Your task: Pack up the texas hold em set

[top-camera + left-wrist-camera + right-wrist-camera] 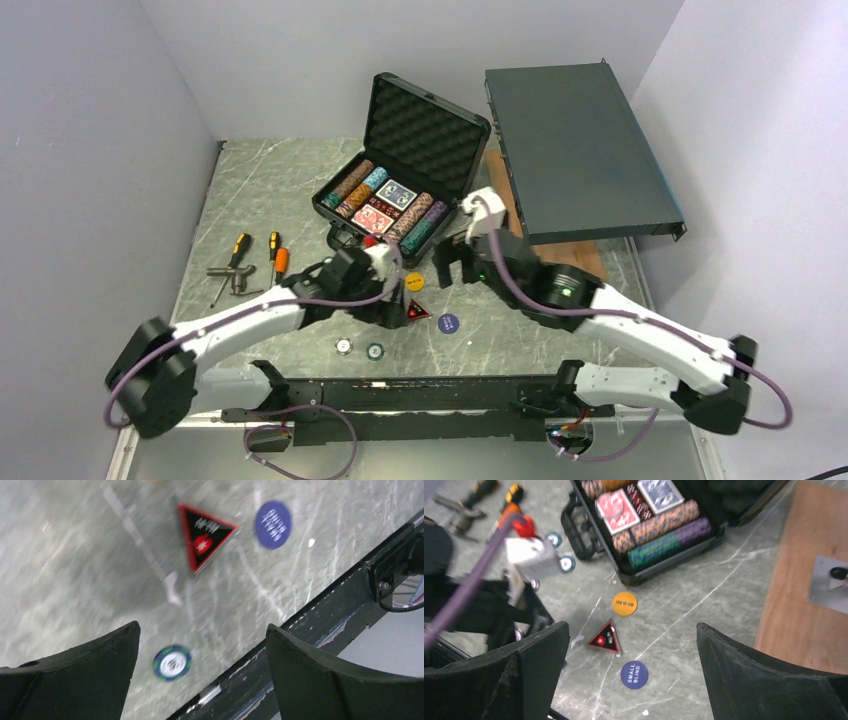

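Left fingers (90,675) spread wide, nothing between them and touching nothing. They hang over the counter (75,570) at its near edge. The left wrist view is motion-blurred. One loose chip (172,663) with a blue-green rim lies flat in the gap below them. The red triangle (202,535) and blue button (273,524) lie further out.

Right fingers (754,680) are also spread wide and empty, held above the counter in front of the case (674,562). Their view frames the triangle, the blue button marked SMALL BLIND, and an orange button (624,603), all flat, near each other, not touching.

The case sits mid-counter, lid (425,130) propped open with foam lining showing. Chip rows (664,530) fill both sides of the tray. The red deck (616,510) and blue deck (660,494) sit in the middle. Two more chips (567,563) lie just beside the case handle (574,527). Two loose chips (344,346) rest near the counter's front edge, left of the blue button.

Orange-handled tools (250,262) lie on the left. A dark grey metal box (580,150) leans at the right rear over a wooden board (799,590).
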Controlling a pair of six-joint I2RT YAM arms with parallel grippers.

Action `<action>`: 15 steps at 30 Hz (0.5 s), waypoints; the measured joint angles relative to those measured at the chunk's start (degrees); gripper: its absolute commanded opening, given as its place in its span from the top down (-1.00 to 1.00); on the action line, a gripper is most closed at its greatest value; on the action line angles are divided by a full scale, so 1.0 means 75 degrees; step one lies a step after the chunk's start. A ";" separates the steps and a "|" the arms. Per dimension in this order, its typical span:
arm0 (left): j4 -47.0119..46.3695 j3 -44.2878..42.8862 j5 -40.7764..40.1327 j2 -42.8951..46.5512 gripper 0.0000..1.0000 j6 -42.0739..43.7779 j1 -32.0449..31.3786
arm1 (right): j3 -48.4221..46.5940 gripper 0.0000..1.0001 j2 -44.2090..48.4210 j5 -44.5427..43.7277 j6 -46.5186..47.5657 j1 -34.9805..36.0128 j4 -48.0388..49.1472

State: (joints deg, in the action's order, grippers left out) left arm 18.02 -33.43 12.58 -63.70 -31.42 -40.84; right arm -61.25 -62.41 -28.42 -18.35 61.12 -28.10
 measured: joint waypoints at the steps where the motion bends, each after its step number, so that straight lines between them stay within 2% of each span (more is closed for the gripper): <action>1: 0.0003 -0.0306 -0.0085 -0.0350 -0.93 0.0160 -0.0280 | 0.0032 -0.99 0.0329 -0.0017 0.0070 -0.0047 0.0012; 5: 0.0140 -0.1836 -0.0726 -0.1918 -0.95 0.0425 -0.0962 | 0.0175 -0.99 0.1594 -0.0286 0.0254 -0.0166 0.0032; 7: 0.0472 -0.2530 -0.1250 -0.2649 -0.98 0.0012 -0.1166 | 0.0265 -0.99 0.2078 -0.0440 0.0297 -0.0189 0.0026; 11: 0.1542 -0.3567 -0.1877 -0.3759 -0.99 -0.1518 -0.1343 | 0.0417 -0.99 0.2646 -0.0749 0.0300 -0.0210 -0.0076; 15: 0.2084 -0.3701 -0.1909 -0.4135 -0.99 -0.3296 -0.1367 | 0.0609 -0.99 0.2973 -0.0889 0.0233 -0.0224 -0.0239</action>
State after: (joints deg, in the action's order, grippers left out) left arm 33.65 -61.19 -1.74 -94.72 -56.14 -51.09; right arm -56.69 -40.12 -35.09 -16.60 59.44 -29.89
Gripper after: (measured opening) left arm 0.994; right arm 0.993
